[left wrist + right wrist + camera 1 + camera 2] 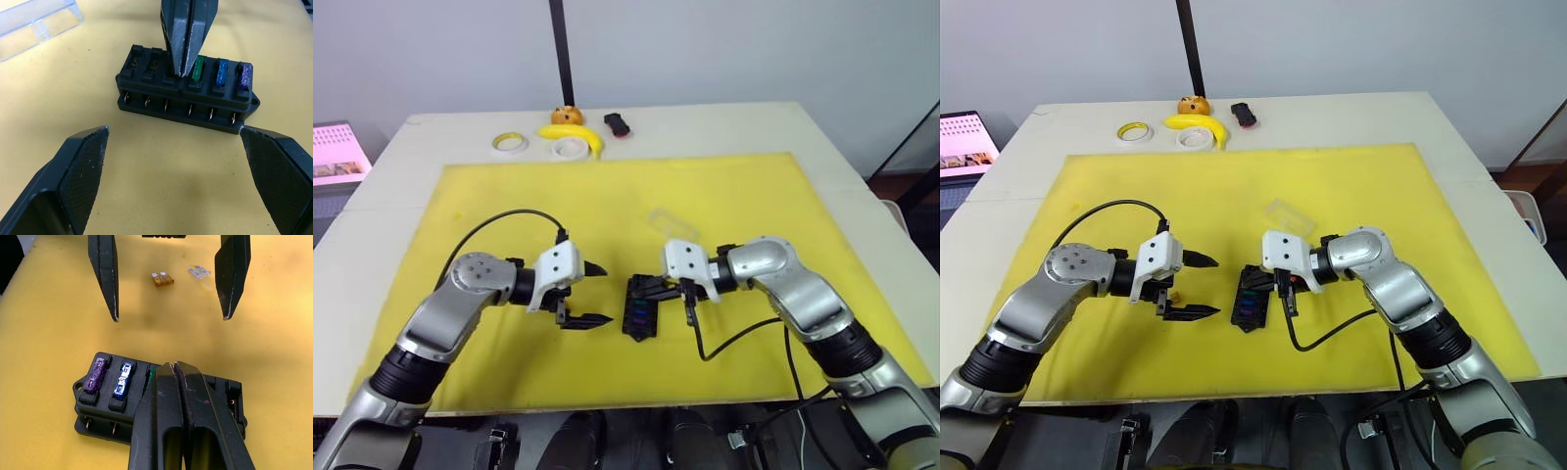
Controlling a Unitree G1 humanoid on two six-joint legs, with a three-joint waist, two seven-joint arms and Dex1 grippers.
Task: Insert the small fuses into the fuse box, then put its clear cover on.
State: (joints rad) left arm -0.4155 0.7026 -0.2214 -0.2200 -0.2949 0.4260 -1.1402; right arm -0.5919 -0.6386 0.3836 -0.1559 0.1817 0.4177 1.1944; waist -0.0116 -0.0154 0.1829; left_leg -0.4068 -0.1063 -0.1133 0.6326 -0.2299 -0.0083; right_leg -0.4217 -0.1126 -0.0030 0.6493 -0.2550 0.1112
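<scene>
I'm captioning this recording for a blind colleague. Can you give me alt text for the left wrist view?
A black fuse box sits on a yellow mat, with green, blue and purple fuses seated. The right gripper, shut, presses on the slot beside the green fuse. The left gripper is open in front, and a clear cover lies behind.

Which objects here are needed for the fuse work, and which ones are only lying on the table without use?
For the job:
- black plastic fuse box with purple, blue and green fuses seated
- loose amber fuse and loose clear-grey fuse
- clear plastic cover

Just lying about:
- two tape rolls
- yellow banana
- small orange object
- black-and-red object
</scene>
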